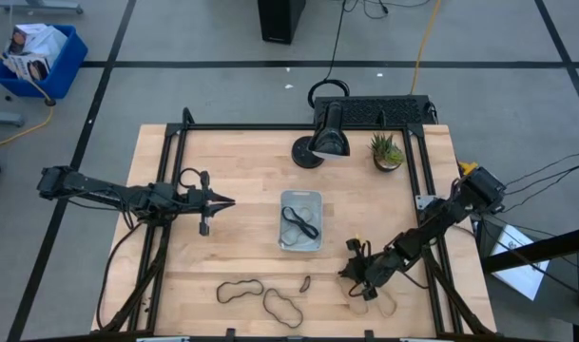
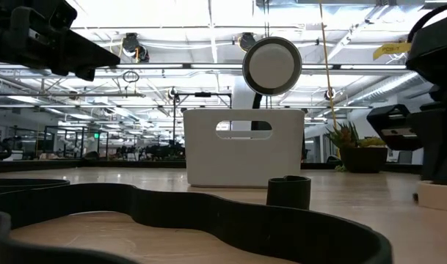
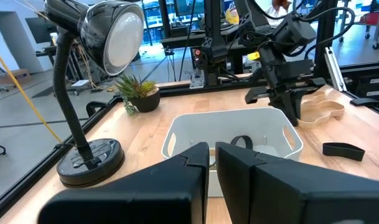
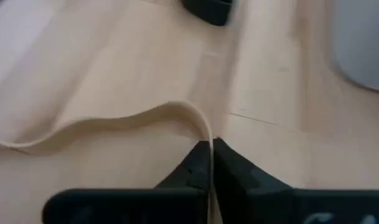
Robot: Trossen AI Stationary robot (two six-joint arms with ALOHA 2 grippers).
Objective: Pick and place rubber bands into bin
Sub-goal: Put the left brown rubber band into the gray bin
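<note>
The pale grey bin [image 1: 300,220] stands mid-table with one dark rubber band [image 1: 299,223] in it. It also shows in the low view [image 2: 244,147] and the left wrist view [image 3: 229,134]. Two dark bands [image 1: 240,290] [image 1: 282,306] and a tiny dark piece [image 1: 305,282] lie near the front edge. My right gripper [image 1: 362,282] is down at the table, right of the bin, shut on a pale tan band [image 1: 382,301]. My left gripper [image 1: 224,201] hangs shut and empty above the table, left of the bin. My right gripper pinches a single strand of the pale tan band [image 4: 206,138] between its two fingers, which lie across the strand. It comes from above, slanting from the table's right. The rest of the band [image 4: 102,130] runs off slack along the table.
A black desk lamp [image 1: 325,141] and a small potted plant [image 1: 387,150] stand at the table's far edge behind the bin. A blue crate [image 1: 37,57] sits on the floor at far left. Bare wood lies between the bin and the left gripper.
</note>
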